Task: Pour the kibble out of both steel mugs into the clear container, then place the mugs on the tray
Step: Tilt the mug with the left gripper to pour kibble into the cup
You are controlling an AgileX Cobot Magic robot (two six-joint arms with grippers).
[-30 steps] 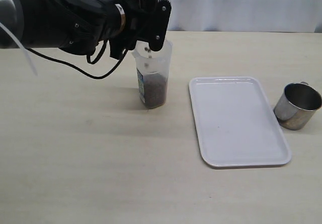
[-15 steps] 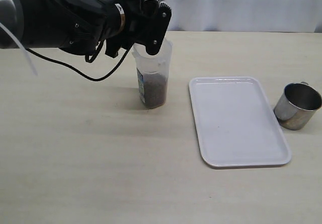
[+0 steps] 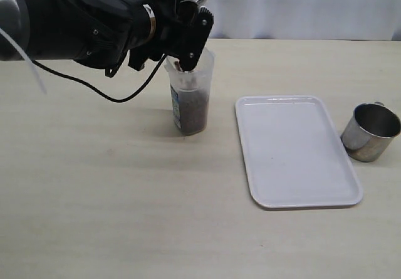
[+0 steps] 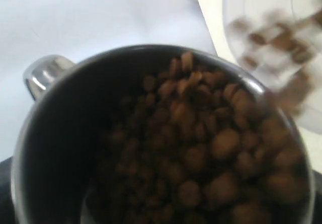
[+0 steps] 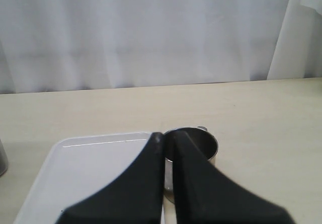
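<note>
My left gripper (image 3: 182,25) is shut on one steel mug (image 4: 50,133), tipped over the rim of the clear container (image 3: 191,81). Kibble (image 4: 201,148) fills the mug's low side and spills over its lip into the container (image 4: 251,2). The container's lower part holds a brown layer of kibble (image 3: 190,113). The white tray (image 3: 294,150) lies to the right of the container. The second steel mug (image 3: 369,131) stands upright on the table, right of the tray. My right gripper (image 5: 168,138) is shut and empty, with that mug (image 5: 204,143) beyond its tips; it is out of the exterior view.
A black cable (image 3: 94,84) hangs from the left arm over the table. A white curtain (image 5: 151,32) closes off the far edge of the table. Bare tabletop (image 3: 125,216) lies in front of the container and the tray.
The mug has tipped a little further over the container. Single falling pellets have given way to a thicker stream at the mug's lip. The right gripper and second mug have not moved.
</note>
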